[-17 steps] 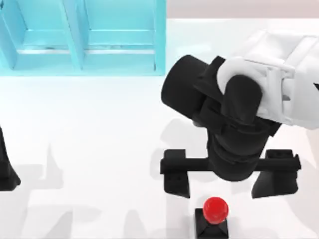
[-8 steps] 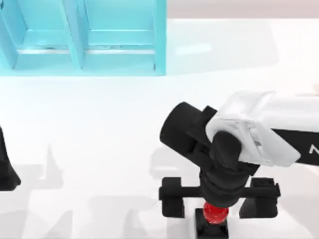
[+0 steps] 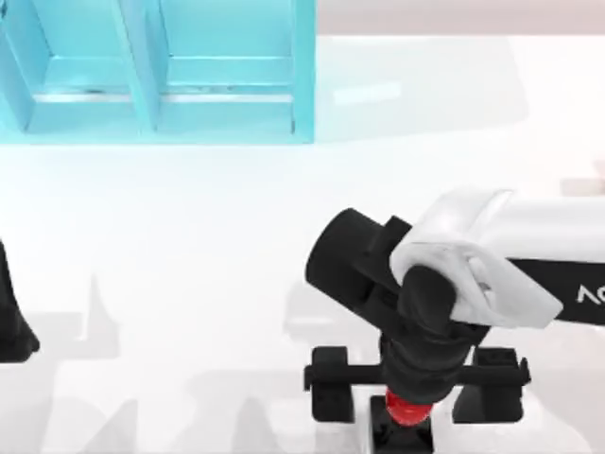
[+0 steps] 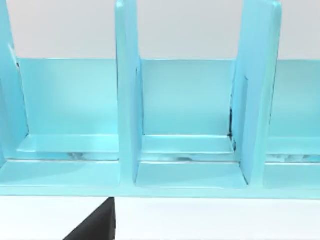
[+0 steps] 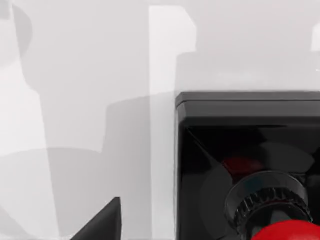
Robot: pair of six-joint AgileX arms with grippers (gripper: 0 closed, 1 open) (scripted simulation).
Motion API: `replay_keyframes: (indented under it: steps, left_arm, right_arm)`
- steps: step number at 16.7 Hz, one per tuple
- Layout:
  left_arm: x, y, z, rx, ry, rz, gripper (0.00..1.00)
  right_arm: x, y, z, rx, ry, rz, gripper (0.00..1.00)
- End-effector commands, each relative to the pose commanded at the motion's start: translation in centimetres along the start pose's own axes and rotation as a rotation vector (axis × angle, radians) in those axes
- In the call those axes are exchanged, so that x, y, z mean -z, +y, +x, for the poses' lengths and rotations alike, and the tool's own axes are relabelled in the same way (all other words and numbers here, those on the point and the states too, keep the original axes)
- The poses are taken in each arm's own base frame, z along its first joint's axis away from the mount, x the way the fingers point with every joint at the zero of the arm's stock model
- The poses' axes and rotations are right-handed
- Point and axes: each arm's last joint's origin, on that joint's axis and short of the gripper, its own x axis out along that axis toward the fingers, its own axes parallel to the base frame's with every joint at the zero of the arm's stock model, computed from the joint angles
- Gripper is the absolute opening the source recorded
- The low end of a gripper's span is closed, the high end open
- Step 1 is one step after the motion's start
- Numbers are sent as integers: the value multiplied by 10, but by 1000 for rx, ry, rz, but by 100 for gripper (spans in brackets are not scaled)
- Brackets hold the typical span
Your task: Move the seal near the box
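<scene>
Seal (image 3: 408, 412) sits at the near edge of the table (image 3: 189, 246), right of centre, its red knob mostly hidden under the right arm's wrist and its black base just showing below. Right gripper (image 3: 414, 409) hangs directly over it with fingers (image 3: 333, 395) spread wide, one either side of the seal and not touching it. From the right wrist camera the seal's square base (image 5: 240, 120) lies flat on the white surface with the red knob (image 5: 287, 232) poking up at the frame's edge. Left gripper (image 3: 11, 312) stays parked at the table's left edge; I cannot tell how its fingers stand. Far back on the left stands the blue box (image 3: 156, 71), its upright dividers (image 4: 127, 95) splitting it into open compartments, well apart from the seal.
</scene>
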Motion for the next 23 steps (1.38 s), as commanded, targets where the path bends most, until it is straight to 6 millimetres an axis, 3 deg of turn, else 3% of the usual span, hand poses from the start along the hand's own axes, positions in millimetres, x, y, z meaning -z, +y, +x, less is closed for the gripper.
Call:
replay_keyframes:
  steps: [11, 21, 23]
  left_arm:
    - [0, 0, 0, 0, 0, 0, 100]
    - [0, 0, 0, 0, 0, 0, 100]
    - [0, 0, 0, 0, 0, 0, 100]
  right_arm:
    - [0, 0, 0, 0, 0, 0, 2]
    - [0, 0, -1, -1, -2, 3, 0]
    - [-2, 0, -10, -1, -1, 9, 0]
